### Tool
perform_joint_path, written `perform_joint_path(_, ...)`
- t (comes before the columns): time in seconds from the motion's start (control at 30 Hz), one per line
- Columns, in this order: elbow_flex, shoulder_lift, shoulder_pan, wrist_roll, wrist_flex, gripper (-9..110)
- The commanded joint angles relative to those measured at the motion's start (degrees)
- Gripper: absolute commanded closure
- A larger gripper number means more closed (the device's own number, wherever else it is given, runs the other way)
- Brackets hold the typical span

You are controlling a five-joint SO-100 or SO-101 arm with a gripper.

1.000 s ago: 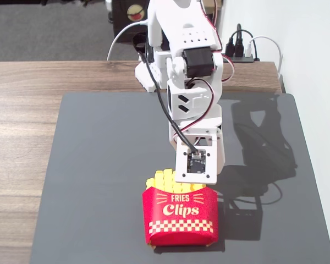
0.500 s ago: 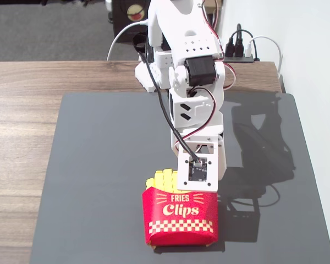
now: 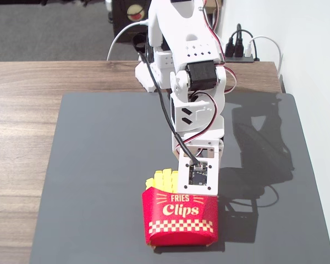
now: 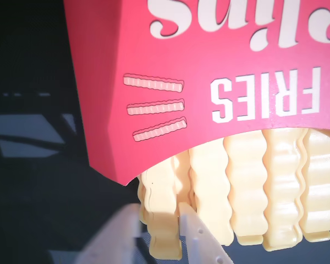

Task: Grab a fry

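Fry (image 4: 164, 231): leftmost of the bunch in the wrist view, protruding from the red carton (image 4: 209, 82).
Gripper (image 4: 159, 234): fingers (image 4: 195, 234) flank the fry; firm grasp cannot be told.

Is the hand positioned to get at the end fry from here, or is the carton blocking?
Probably yes. In the wrist view the hand has a finger on each side of the outermost fry, whose tip sticks clear of the red carton. Neighbouring fries crowd one finger.
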Motion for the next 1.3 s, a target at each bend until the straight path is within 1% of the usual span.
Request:
perform_joint_path(0.0,-1.9,0.4,-0.2,0.3,-0.4,98)
perform_joint_path(0.13,-1.8,0.6,-0.2,0.4,-0.4,100)
perform_joint_path(0.53,2.3,4.7,-1.2,1.1,0.0,100)
perform_joint_path(0.93,11.7,14.2,-1.8,1.5,0.3,100)
perform_joint_path(1.27,23.3,26.7,-3.6,2.5,1.4,100)
